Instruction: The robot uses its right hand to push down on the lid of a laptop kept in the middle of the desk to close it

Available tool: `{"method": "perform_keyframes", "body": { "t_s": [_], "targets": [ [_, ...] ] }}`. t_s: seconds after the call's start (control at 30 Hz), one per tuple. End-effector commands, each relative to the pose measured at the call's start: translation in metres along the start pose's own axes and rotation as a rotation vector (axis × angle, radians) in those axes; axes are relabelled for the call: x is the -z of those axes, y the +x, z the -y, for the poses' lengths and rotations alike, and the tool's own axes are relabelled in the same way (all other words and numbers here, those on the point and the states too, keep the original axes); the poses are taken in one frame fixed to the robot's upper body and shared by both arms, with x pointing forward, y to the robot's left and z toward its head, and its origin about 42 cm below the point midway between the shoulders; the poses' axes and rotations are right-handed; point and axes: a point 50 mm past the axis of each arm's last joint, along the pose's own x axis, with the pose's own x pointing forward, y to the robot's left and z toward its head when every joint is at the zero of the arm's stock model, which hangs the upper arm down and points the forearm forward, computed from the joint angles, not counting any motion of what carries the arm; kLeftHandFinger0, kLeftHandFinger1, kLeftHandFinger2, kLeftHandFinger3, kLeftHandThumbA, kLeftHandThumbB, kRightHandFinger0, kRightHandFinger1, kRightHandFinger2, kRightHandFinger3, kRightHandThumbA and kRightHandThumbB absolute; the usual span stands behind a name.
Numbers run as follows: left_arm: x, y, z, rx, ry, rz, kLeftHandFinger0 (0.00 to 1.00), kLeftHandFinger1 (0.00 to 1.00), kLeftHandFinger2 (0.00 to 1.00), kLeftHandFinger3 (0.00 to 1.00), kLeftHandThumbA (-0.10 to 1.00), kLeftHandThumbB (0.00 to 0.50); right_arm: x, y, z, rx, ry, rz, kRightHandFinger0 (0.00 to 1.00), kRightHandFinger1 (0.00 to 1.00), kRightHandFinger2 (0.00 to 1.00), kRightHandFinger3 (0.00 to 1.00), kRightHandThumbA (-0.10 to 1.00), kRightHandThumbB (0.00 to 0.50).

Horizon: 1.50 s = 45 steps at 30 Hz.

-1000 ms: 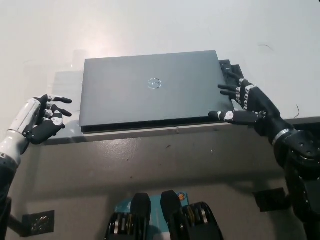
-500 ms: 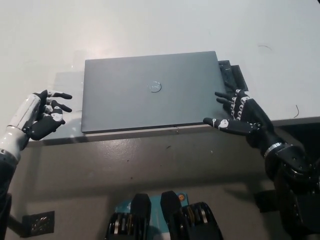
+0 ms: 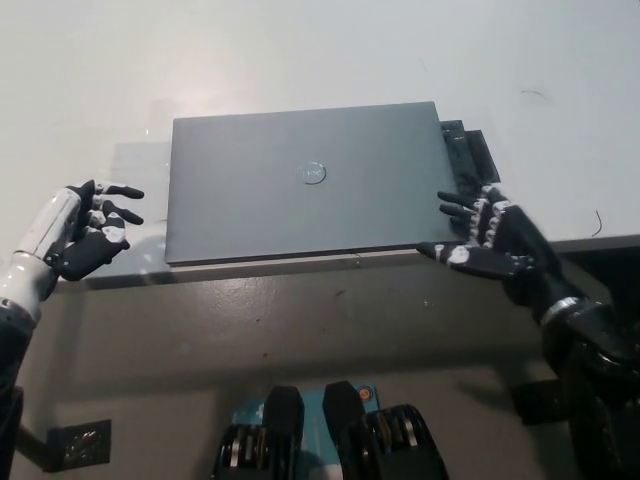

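- Laptop: dark grey, lid down flat, round logo showing on top. Sits mid-counter, front edge parallel to the near edge of the counter and close to it.
- Lid looks fully closed from this angle; no screen or keyboard visible. A thin dark line runs under the front edge of the lid.
- Black object sticks out from behind the laptop's right edge, partly covered by it. Cannot tell what it is.
- Right hand: black, at the laptop's front-right corner. Fingers spread apart, holding nothing. Upper fingertips are at the lid's right edge; the lowest fingertip is at the front-right corner. Cannot confirm contact with the lid from this view.
- Right arm comes in from the bottom right, wrist off the counter edge.
- Left hand: white with black fingers, held in the air near the counter's front edge, left of the laptop and clear of it. Fingers loosely curled, partly apart, holding nothing.
- Counter is white and glossy, faint reflection around the laptop. Grey floor below the counter edge.
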Motion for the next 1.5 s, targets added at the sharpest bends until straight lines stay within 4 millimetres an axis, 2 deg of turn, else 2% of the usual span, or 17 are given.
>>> {"method": "perform_keyframes", "body": {
  "t_s": [0.0,0.03,0.17,0.23,0.27,0.47,0.5,0.57,0.63,0.73,0.83,0.97,1.0,1.07,1.23,1.33,1.47],
  "targets": [
    [-0.012,0.003,-0.019,-0.04,0.031,0.037,0.3,0.37,0.49,0.62,-0.1,0.005,-0.038,-0.014,0.014,0.018,-0.005,0.127,0.93,0.84,0.8,0.99,1.0,0.277],
    [-0.011,0.002,-0.019,-0.039,0.028,0.037,0.31,0.38,0.5,0.63,-0.1,0.003,-0.058,-0.034,0.022,0.046,0.003,0.185,0.96,0.85,0.8,0.99,1.0,0.313],
    [-0.01,0.001,-0.02,-0.042,0.034,0.039,0.3,0.37,0.49,0.61,-0.1,0.001,-0.073,-0.064,0.032,0.086,0.018,0.257,0.97,0.85,0.82,1.0,1.0,0.327],
    [-0.009,0.0,-0.02,-0.043,0.032,0.035,0.3,0.36,0.49,0.61,-0.1,0.003,-0.075,-0.078,0.038,0.107,0.001,0.272,1.0,0.89,0.85,1.0,1.0,0.297],
    [-0.009,0.0,-0.019,-0.045,0.03,0.035,0.3,0.36,0.49,0.61,-0.1,0.005,-0.077,-0.086,0.04,0.119,-0.001,0.276,1.0,0.9,0.85,1.0,1.0,0.308],
    [-0.009,-0.001,-0.019,-0.049,0.033,0.041,0.31,0.37,0.5,0.62,-0.1,0.0,-0.061,-0.116,0.048,0.179,0.027,0.279,1.0,0.9,0.87,1.0,1.0,0.358],
    [-0.008,-0.001,-0.019,-0.051,0.032,0.039,0.31,0.37,0.49,0.62,-0.1,0.0,-0.054,-0.121,0.05,0.196,0.032,0.277,0.98,0.89,0.88,1.0,1.0,0.328],
    [-0.008,-0.001,-0.019,-0.051,0.03,0.035,0.31,0.37,0.5,0.62,-0.1,0.0,-0.051,-0.123,0.051,0.203,0.036,0.275,0.98,0.89,0.88,1.0,1.0,0.319],
    [-0.008,0.0,-0.02,-0.052,0.031,0.035,0.32,0.38,0.5,0.63,-0.1,0.007,-0.029,-0.132,0.056,0.241,0.057,0.243,1.0,0.91,0.88,1.0,1.0,0.298],
    [-0.008,-0.001,-0.02,-0.051,0.024,0.035,0.29,0.37,0.49,0.63,-0.1,0.003,-0.014,-0.136,0.058,0.262,0.082,0.223,1.0,0.9,0.87,1.0,1.0,0.308],
    [-0.006,-0.002,-0.019,-0.055,0.012,0.033,0.3,0.37,0.49,0.62,-0.1,0.009,-0.003,-0.138,0.063,0.284,0.097,0.213,0.99,0.89,0.87,1.0,1.0,0.287],
    [-0.004,-0.002,-0.019,-0.054,0.015,0.03,0.31,0.37,0.49,0.63,-0.1,0.0,0.009,-0.139,0.068,0.309,0.134,0.194,0.98,0.89,0.86,1.0,1.0,0.299],
    [-0.004,-0.003,-0.018,-0.056,0.015,0.031,0.32,0.38,0.5,0.63,-0.1,0.004,0.011,-0.138,0.069,0.316,0.141,0.185,0.98,0.89,0.86,1.0,1.0,0.326],
    [-0.004,-0.003,-0.018,-0.058,0.015,0.03,0.32,0.38,0.5,0.63,-0.1,0.003,0.018,-0.137,0.071,0.331,0.146,0.16,0.98,0.9,0.87,1.0,1.0,0.282],
    [-0.003,-0.004,-0.017,-0.056,0.001,0.02,0.31,0.37,0.49,0.63,-0.1,0.007,0.021,-0.136,0.071,0.333,0.135,0.147,0.95,0.88,0.87,1.0,1.0,0.27],
    [-0.003,-0.004,-0.017,-0.055,0.0,0.026,0.3,0.37,0.49,0.63,-0.1,0.004,0.02,-0.135,0.071,0.335,0.137,0.139,0.96,0.89,0.88,1.0,1.0,0.229],
    [-0.003,-0.005,-0.017,-0.054,0.005,0.023,0.31,0.38,0.49,0.63,-0.1,0.0,0.018,-0.133,0.072,0.329,0.134,0.144,0.96,0.89,0.88,1.0,1.0,0.246]
  ]
}}
